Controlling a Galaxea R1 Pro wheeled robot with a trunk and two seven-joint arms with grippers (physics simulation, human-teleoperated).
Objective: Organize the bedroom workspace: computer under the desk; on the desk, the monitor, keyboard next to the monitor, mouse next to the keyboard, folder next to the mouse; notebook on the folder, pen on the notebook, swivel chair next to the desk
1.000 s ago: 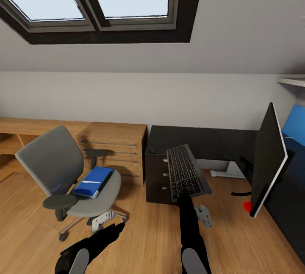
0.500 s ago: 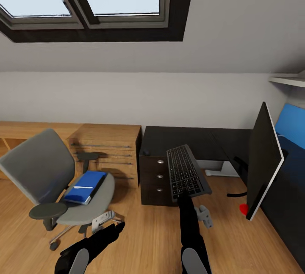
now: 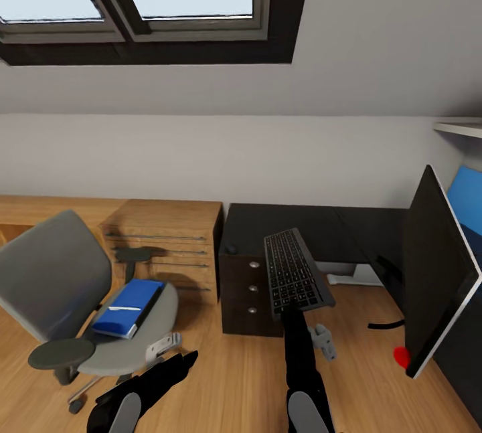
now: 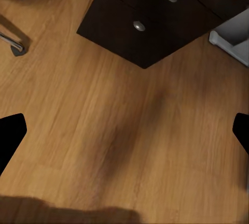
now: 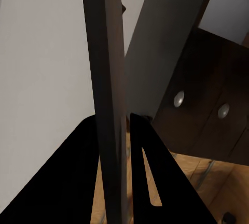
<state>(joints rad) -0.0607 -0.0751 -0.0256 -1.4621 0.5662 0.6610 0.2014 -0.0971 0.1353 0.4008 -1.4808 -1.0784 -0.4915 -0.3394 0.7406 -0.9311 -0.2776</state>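
My right gripper (image 3: 289,312) is shut on the near end of the dark keyboard (image 3: 293,272), which sticks out forward toward the black desk (image 3: 314,222). In the right wrist view the keyboard (image 5: 106,89) runs edge-on between the fingers (image 5: 155,182). My left gripper (image 3: 182,359) hangs low and open over the wood floor (image 4: 129,130). The grey swivel chair (image 3: 57,279) stands at the left with the blue folder (image 3: 127,299) on its seat. The monitor (image 3: 435,279) leans at the right by the desk's right wing.
A black drawer unit (image 3: 251,286) stands under the desk's left end, also seen as the drawer unit (image 4: 150,22) in the left wrist view. Oak shelving (image 3: 161,239) runs along the wall behind the chair. A small red object (image 3: 400,356) and a black cable (image 3: 385,324) lie below the monitor.
The whole view has shifted with the robot: chair and folder sit further left and lower, the monitor looks larger and nearer. The keyboard stays in my right gripper; both arms hold their pose.
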